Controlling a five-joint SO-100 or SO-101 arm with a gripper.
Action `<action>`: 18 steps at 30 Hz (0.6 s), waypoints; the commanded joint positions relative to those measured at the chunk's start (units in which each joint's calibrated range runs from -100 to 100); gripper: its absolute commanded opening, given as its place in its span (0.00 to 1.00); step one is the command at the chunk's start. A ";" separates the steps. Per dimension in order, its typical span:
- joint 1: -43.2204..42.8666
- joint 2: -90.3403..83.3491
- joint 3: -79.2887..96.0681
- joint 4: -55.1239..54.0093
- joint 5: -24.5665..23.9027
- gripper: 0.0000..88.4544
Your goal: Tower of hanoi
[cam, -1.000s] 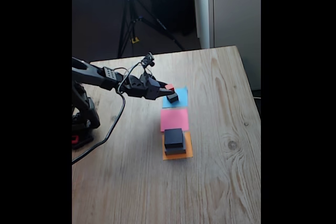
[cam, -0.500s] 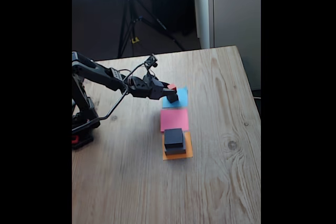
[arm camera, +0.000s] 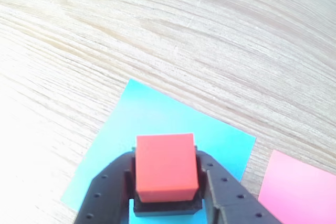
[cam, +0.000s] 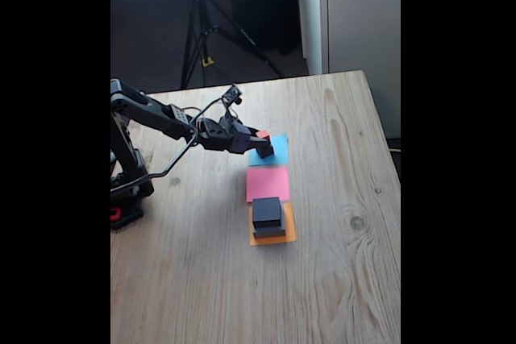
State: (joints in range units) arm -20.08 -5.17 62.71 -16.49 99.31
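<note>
Slippage is the chief risk judged from this moment: the gripper point(arm camera: 167, 203) is closed around the tiny red cube, with a small dark grey block point(arm camera: 167, 206) ungripped beneath it, so a tilt or a jolt of the arm could work the cube loose, and any easing of the fingers could drop both onto the blue paper square point(arm camera: 157, 124) or off it. A collision with the other stack is also conceivable if the cube is carried low across the pink paper square point(cam: 268, 184). Of the task's things, the largest, a wide flat grey block point(cam: 270, 233), is seen on the orange paper square point(cam: 272, 237) in the fixed view, with the medium black block point(cam: 267, 212) stacked on it. The small dark grey block rests on the blue square, and the red cube is held over it; whether the cube is lifted clear or resting on the block cannot quite be told. The red cube appears bright, sharp-edged and square.
</note>
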 commanded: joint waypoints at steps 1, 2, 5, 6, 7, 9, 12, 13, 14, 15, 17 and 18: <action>0.82 -0.35 -0.26 -1.35 0.69 0.05; 0.90 -0.35 0.02 -1.43 0.69 0.05; 0.99 -0.35 0.83 -2.41 0.69 0.09; 1.07 -0.35 1.02 -2.73 0.69 0.11; 1.24 -0.35 1.20 -2.97 0.69 0.13; 1.40 -0.35 1.20 -3.22 0.69 0.16; 1.90 -0.35 1.47 -4.27 0.69 0.20; 2.07 -0.28 1.65 -4.83 0.69 0.21; 2.16 -0.20 1.74 -5.16 0.69 0.21; 2.32 0.03 1.83 -5.81 0.69 0.22; 2.49 0.25 2.20 -7.02 0.69 0.24; 2.57 0.25 2.38 -7.34 0.69 0.25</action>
State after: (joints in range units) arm -18.22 -4.49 64.97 -21.78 99.31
